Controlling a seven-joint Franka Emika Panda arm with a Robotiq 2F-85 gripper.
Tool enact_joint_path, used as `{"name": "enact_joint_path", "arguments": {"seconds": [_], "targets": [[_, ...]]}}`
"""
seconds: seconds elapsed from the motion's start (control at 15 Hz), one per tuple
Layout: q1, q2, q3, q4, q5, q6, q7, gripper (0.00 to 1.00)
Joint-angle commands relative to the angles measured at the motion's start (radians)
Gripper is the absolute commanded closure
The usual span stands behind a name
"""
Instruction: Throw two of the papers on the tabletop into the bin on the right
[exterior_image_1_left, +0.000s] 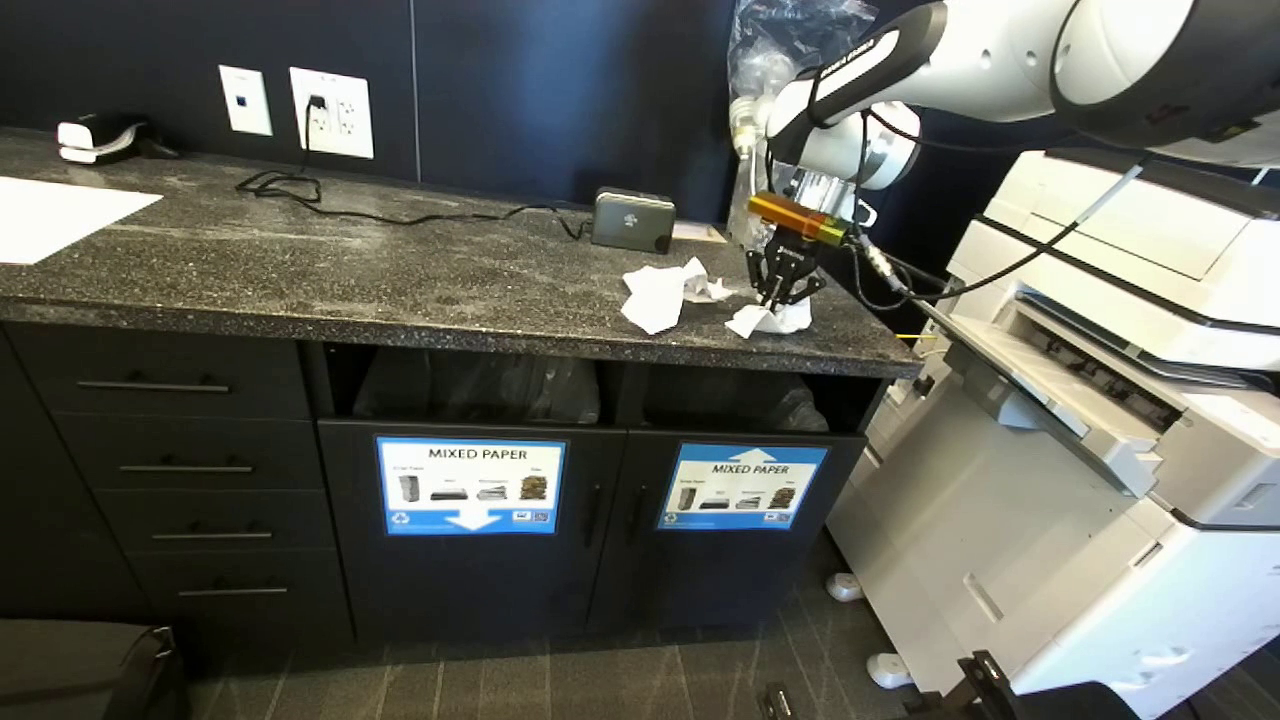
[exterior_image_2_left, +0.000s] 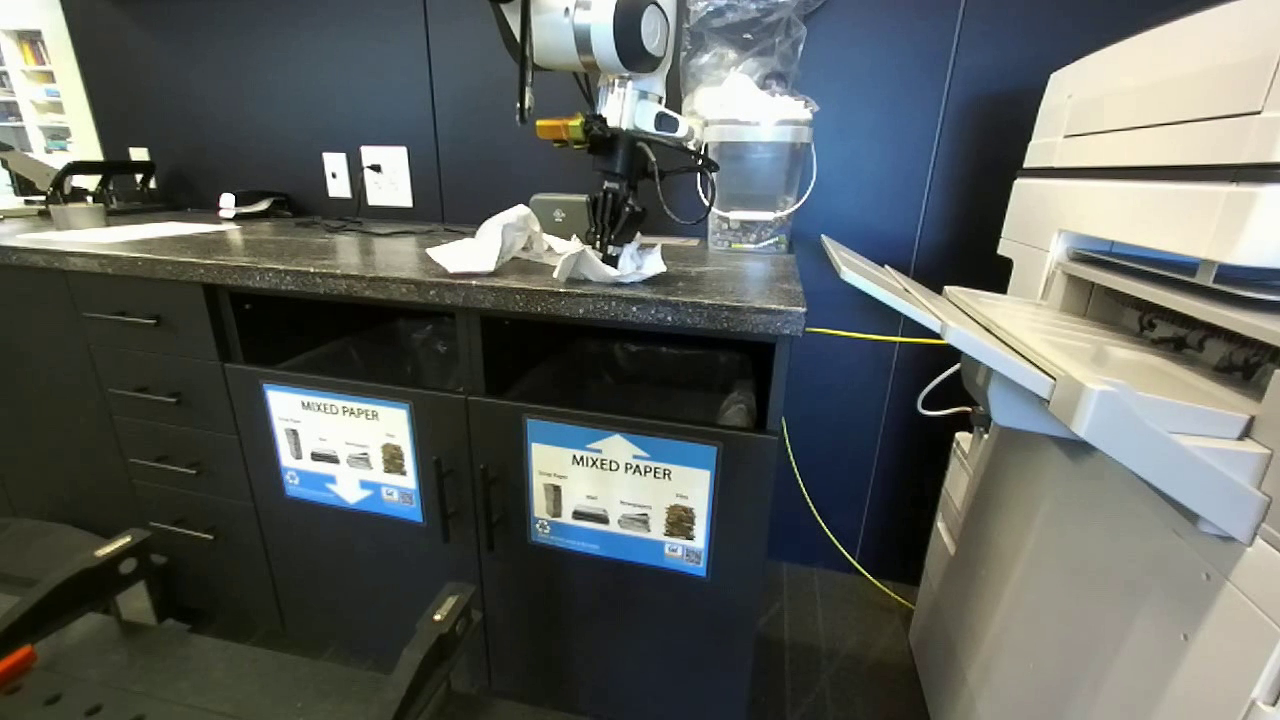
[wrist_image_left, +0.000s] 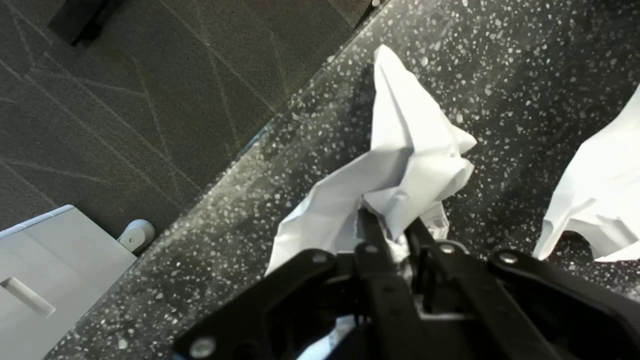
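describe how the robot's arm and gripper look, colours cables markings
The arm is white and rounded, with black trim and a strip of small lettering along one link. Black cables run along it in loose loops. The gripper is black, with slim jointed fingers and silvery screws; an orange bar with a yellowish end is mounted above it.

Rectangular blue-and-white paper-recycling signs (exterior_image_1_left: 472, 486) below the speckled dark worktop's (exterior_image_1_left: 420, 270) front edge and a boxy off-white copier (exterior_image_1_left: 1040, 530) past its right edge are indicating an office.
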Motion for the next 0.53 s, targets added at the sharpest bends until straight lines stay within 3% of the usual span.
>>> {"name": "enact_joint_path", "arguments": {"seconds": [0.0,0.47], "targets": [[-0.006,-0.014,0.01,-0.004,0.0,-0.078,-0.022,0.97],[0.006,-0.144,0.023,-0.226,0.01,-0.125,-0.066,0.97]]}}
